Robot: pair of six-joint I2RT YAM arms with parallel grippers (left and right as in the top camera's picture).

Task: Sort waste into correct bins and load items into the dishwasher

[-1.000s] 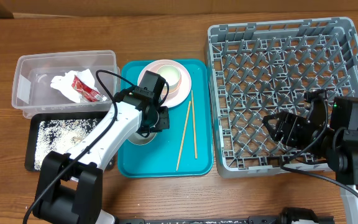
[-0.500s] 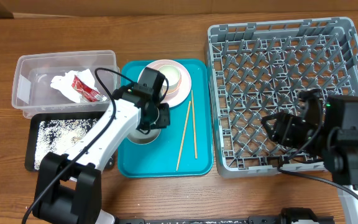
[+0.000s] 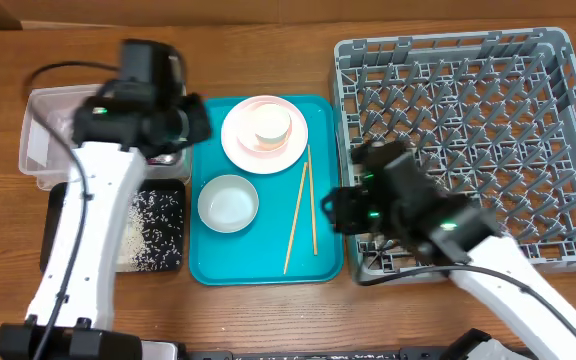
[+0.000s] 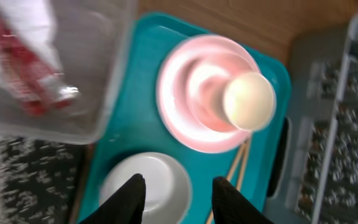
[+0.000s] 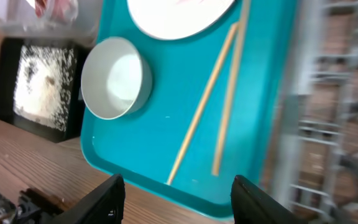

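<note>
A white bowl (image 3: 228, 203) stands alone on the teal tray (image 3: 258, 250). Behind it is the pink plate (image 3: 248, 148) with the small white cup (image 3: 272, 125) on it. The chopsticks (image 3: 303, 212) lie along the tray's right side. My left gripper (image 3: 188, 125) hangs open and empty over the clear tub's (image 3: 33, 150) right edge. In its wrist view the fingertips (image 4: 131, 194) frame the bowl (image 4: 160, 183) far below. The red sauce packet (image 4: 27, 68) lies in the tub. Rice (image 3: 153, 225) covers the black tray (image 3: 158, 268). My right gripper (image 3: 335, 212) is partly open above the chopsticks (image 5: 204, 112).
The grey dish rack (image 3: 458, 130) fills the right half of the table, its left wall next to the teal tray. My right arm reaches across the rack's front left corner. Bare wooden table runs along the front edge.
My left gripper opened, left the white bowl on the teal tray and rose back left toward the tub. My right arm swung left from the rack to the tray's right edge.
</note>
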